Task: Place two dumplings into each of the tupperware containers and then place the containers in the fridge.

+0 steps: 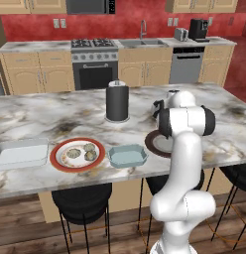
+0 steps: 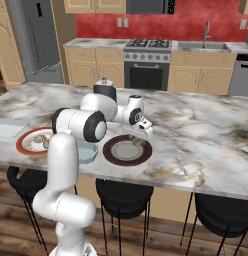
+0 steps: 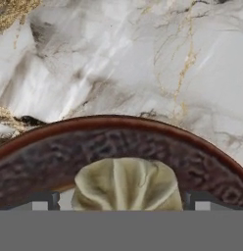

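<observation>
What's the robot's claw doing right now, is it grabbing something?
Gripper: open, holding nothing; its fingertips flank a dumpling on the dark brown plate.

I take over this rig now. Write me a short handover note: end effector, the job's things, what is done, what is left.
End effector: open, low over one dumpling on the dark brown plate, fingertips either side of it, nothing held.
Three dumplings lie on the red-rimmed plate.
Light blue container and white container: empty, on the island.
Fridge: closed.
Done: nothing.
Left: fill both containers, put them in the fridge.
</observation>
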### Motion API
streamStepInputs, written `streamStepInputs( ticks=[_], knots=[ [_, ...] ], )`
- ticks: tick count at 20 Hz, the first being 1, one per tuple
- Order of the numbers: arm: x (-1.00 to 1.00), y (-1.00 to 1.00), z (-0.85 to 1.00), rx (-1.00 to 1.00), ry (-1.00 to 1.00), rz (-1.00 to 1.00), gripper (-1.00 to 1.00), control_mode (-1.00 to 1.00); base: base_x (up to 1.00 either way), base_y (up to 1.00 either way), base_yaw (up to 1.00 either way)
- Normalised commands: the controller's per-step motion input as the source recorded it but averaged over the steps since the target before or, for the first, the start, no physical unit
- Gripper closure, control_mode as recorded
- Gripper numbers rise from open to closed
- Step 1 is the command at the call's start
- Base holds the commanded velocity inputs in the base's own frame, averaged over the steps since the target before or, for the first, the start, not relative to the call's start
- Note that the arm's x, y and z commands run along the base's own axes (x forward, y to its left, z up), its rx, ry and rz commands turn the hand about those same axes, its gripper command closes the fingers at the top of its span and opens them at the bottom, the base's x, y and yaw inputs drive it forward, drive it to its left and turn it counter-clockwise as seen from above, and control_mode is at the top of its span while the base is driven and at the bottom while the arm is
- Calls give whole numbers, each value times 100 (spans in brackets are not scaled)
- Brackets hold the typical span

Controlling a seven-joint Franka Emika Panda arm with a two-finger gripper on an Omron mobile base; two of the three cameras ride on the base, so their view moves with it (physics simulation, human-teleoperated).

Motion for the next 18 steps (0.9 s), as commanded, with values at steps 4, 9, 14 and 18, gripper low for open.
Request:
streamStepInputs(
  ticks=[4, 9, 14, 18],
  knots=[
    [0, -13, -2, 0, 0, 0, -100, -100, 0, 0, 0],
    [0, -3, -18, 0, 0, 0, -100, -100, 0, 0, 0],
    [1, 0, -13, 0, 0, 0, -100, -100, 0, 0, 0],
    [1, 0, 0, 0, 0, 0, -100, -100, 0, 0, 0]
  ],
)
